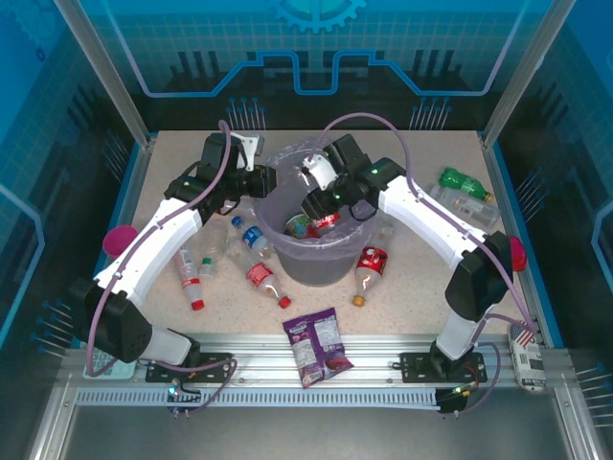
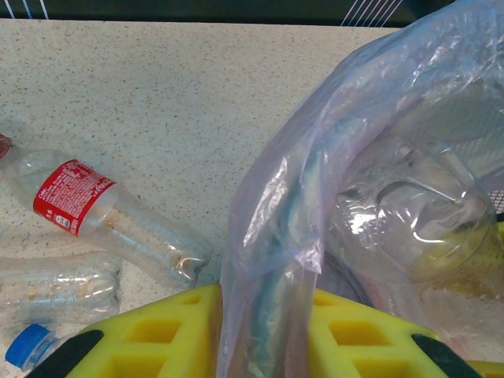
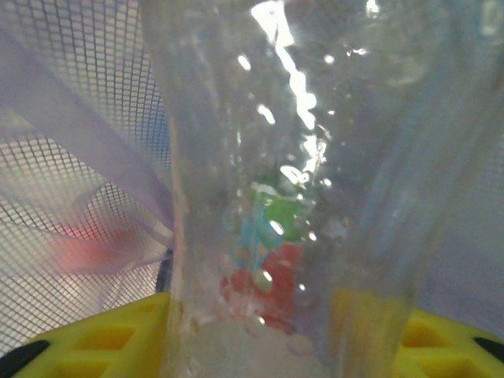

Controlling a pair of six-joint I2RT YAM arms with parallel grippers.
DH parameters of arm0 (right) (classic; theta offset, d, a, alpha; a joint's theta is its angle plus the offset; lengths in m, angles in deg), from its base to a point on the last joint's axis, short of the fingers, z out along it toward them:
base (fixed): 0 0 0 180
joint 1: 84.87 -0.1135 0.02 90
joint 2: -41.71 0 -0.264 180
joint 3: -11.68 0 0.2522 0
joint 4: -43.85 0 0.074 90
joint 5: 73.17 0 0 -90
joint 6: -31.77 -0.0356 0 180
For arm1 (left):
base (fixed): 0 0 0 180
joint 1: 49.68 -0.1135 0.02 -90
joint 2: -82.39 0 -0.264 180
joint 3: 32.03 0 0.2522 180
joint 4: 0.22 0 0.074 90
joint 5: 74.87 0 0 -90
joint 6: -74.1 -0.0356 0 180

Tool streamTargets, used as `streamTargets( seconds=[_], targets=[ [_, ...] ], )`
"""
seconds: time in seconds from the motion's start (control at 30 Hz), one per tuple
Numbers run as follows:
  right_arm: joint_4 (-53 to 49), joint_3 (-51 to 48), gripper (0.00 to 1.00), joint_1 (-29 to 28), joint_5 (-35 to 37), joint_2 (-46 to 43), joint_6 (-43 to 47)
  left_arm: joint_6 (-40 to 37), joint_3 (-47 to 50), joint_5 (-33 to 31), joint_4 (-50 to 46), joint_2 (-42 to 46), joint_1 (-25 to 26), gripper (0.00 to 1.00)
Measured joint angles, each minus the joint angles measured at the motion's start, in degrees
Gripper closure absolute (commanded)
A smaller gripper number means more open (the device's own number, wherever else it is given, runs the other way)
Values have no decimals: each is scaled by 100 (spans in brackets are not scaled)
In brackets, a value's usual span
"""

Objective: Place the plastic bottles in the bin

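No text reads cleanly anywhere. Red-labelled bottle (image 2: 75, 201) lying at left: white print on the red label, too small to read. Purple snack packet (image 1: 319, 347) at near centre: white lettering, blurred. Can-like object (image 1: 526, 356) at near right: stars-and-stripes flag pattern, no legible words.

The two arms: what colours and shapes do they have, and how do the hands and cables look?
The left arm and right arm have white shells, black joints and bases. A lilac cable loops along each. The left hand and right hand are black, with yellow pocketed fingers, black at the corners.
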Motion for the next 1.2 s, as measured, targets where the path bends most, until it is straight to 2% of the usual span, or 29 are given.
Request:
streamTargets(
  seconds=[0.13,0.47,0.77,1.07,1.2],
  targets=[
    [4,-13,33,0,46,149,72,0,20,0,4,7,0,70],
    [0,-57,19,0,205,267,125,0,26,0,2,22,0,70],
    [-157,468,17,0,39,205,122,4,26,0,2,22,0,70],
    [-234,826,17,92,55,-1158,127,7,26,0,2,22,0,70],
    [-243,822,17,468,367,-1652,127,7,26,0,4,22,0,70]
  ],
)
